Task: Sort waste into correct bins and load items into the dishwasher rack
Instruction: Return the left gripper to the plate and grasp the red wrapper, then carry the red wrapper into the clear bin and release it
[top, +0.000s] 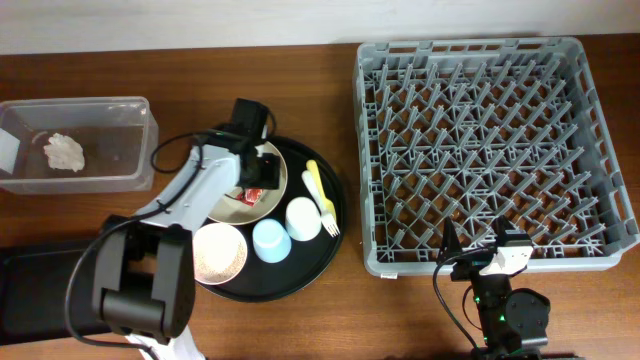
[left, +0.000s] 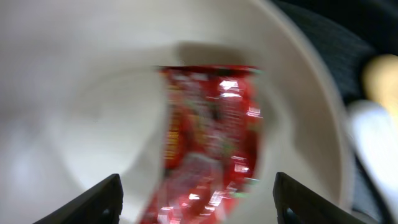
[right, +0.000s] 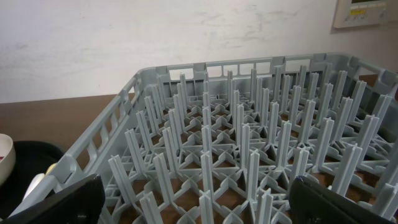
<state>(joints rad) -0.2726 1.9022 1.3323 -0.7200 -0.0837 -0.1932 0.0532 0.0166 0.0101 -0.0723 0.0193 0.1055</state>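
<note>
The red wrapper (top: 252, 194) lies on the cream plate (top: 243, 210) on a round black tray. My left gripper (top: 262, 168) hovers right over it, open; in the left wrist view the wrapper (left: 208, 143) sits between the spread fingers (left: 198, 200) on the plate (left: 81, 93). The white tissue (top: 63, 152) lies in the clear tub (top: 100, 104). The pink bowl (top: 241, 243) holds rice-like grains (top: 217, 255). The blue cup (top: 270, 240), white cup (top: 303, 218) and white fork (top: 320, 195) rest on the tray. My right gripper (top: 490, 252) is open at the front edge of the grey rack (top: 490, 140), empty (right: 196, 199).
The round black tray (top: 305, 275) sits between the tub and the rack. The shallow black bin (top: 40, 268) is at the front left, partly under the left arm's base. The rack's pegs (right: 249, 143) fill the right wrist view, with the tray's edge (right: 25, 162) at left.
</note>
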